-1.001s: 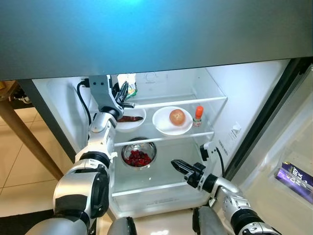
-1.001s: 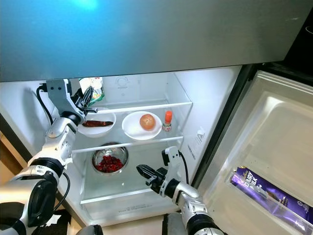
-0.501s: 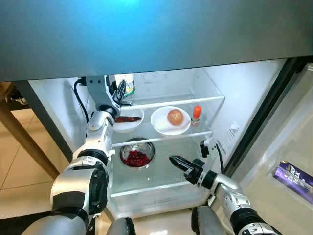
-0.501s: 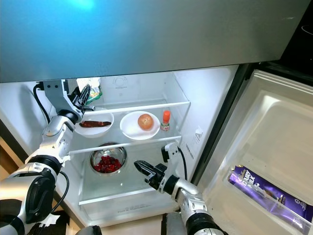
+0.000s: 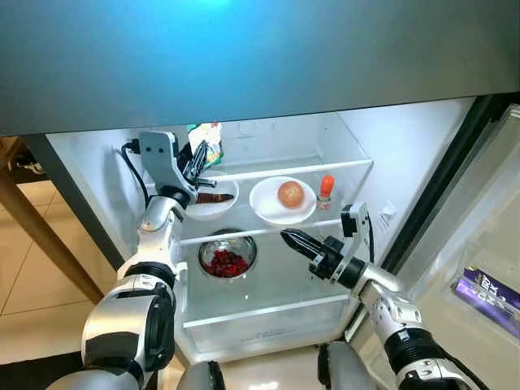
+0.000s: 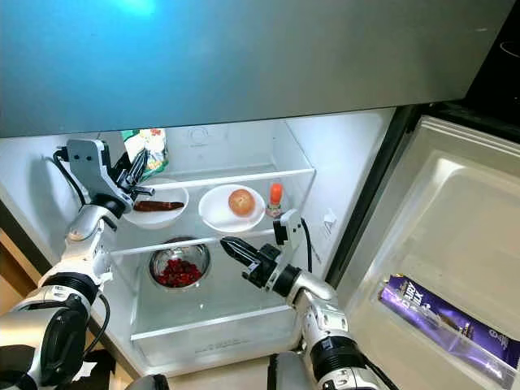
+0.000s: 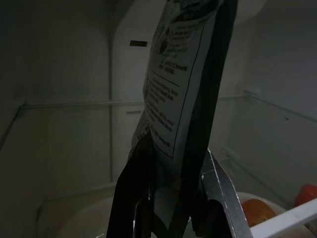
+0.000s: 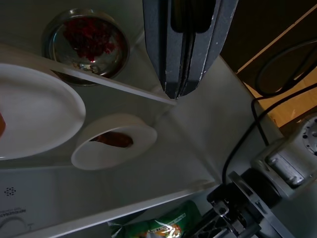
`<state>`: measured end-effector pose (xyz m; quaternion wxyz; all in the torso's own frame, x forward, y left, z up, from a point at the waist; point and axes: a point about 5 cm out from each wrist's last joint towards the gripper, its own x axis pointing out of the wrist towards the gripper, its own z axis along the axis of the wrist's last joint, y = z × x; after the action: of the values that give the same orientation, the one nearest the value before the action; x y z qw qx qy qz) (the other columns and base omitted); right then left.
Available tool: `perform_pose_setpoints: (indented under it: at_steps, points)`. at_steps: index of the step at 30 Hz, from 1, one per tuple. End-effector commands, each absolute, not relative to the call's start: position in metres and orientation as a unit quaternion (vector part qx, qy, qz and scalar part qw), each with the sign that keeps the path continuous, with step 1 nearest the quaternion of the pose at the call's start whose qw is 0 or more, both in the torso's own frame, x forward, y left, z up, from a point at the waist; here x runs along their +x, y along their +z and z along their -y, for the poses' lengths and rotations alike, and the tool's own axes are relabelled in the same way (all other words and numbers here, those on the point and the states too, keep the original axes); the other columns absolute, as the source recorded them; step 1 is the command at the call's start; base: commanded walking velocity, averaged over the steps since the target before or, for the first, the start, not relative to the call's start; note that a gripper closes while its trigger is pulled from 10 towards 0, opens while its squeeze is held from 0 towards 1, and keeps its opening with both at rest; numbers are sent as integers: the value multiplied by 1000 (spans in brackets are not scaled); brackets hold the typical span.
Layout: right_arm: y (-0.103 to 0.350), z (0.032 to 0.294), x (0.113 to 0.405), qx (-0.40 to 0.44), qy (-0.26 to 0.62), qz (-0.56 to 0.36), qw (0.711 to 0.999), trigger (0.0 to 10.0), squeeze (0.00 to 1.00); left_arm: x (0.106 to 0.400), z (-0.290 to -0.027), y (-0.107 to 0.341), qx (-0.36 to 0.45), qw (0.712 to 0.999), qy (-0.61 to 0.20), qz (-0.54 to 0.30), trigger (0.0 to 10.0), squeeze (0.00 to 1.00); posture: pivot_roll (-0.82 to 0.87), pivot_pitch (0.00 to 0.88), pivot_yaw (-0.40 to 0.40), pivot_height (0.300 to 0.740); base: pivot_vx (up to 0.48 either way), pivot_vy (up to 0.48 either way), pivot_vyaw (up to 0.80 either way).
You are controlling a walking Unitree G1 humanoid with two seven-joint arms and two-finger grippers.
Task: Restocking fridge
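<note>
Placement in hand: my left gripper (image 5: 197, 159) is pinching a green snack packet (image 5: 211, 140) over the fridge's top-left shelf (image 5: 276, 171); next, lowering and releasing. My right gripper (image 5: 296, 240), fingers pressed together, is hovering mid-fridge.

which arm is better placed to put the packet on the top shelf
Left. The left gripper already holds the packet up at the top shelf. The right gripper is shut and empty, lower, below the plate.

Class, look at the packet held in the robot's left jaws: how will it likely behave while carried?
The packet is thin and flat, pinched low by the left gripper, so probably light and floppy. Its glossy film looks slippery. It stands above the grip, so it could sag.
</note>
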<state>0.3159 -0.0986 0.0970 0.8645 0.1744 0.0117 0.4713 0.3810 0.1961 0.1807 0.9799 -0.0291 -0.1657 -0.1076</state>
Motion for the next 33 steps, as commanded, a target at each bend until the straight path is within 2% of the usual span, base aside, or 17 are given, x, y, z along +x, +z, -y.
perform_pose_setpoints:
  at_steps: [1,6,9,21,22,23,33]
  points:
    - [104,98,312,186,489,3,852,10000,0,378,-197,188,-35,974,-101,201,10000,0,-121,0,-33,600,0,0,0]
    - [123,98,306,209,526,43,823,10000,0,376,-198,186,-37,973,-99,205,10000,0,-120,0,-32,600,0,0,0]
    - [129,101,312,222,505,52,832,10000,0,375,-198,187,-38,972,-98,209,10000,0,-120,0,-32,600,0,0,0]
    - [128,101,307,215,511,36,831,10000,0,369,-198,188,-48,967,-82,235,10000,0,-119,0,-31,600,0,0,0]
    - [127,101,307,215,511,35,831,10000,0,368,-197,185,-53,967,-85,233,10000,922,-119,0,-31,600,0,0,0]
    - [127,101,307,215,512,34,831,10000,0,367,-195,183,-56,967,-86,232,10000,1000,-119,0,-31,600,0,0,0]
    - [128,100,307,214,515,31,829,10000,0,361,-194,177,-58,969,-62,233,10000,1000,-113,0,-29,600,0,0,0]
